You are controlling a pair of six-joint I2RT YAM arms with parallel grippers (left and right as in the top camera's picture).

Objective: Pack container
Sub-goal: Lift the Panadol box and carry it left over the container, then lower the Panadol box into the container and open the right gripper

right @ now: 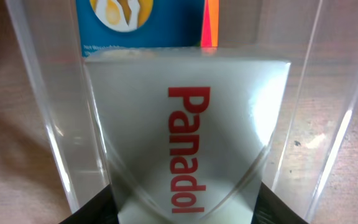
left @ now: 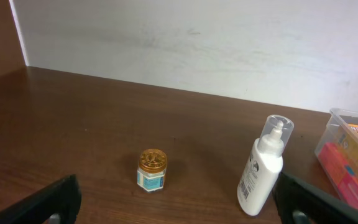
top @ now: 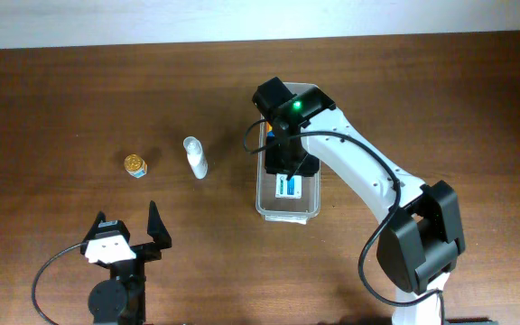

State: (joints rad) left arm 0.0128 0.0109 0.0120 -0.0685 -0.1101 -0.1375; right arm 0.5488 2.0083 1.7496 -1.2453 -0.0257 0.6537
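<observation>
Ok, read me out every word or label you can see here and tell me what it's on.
"Panadol", in red, on the white box.
Blue box behind it: small print too blurred.
Bottle label and barcode: too small.
Jar label: too small.
Orange box in the container: print blurred.

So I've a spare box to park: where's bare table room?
Bare: the table left of the small jar, and the strip between the white bottle and the container. Crowded: inside the container, where the right gripper holds the Panadol box.
</observation>
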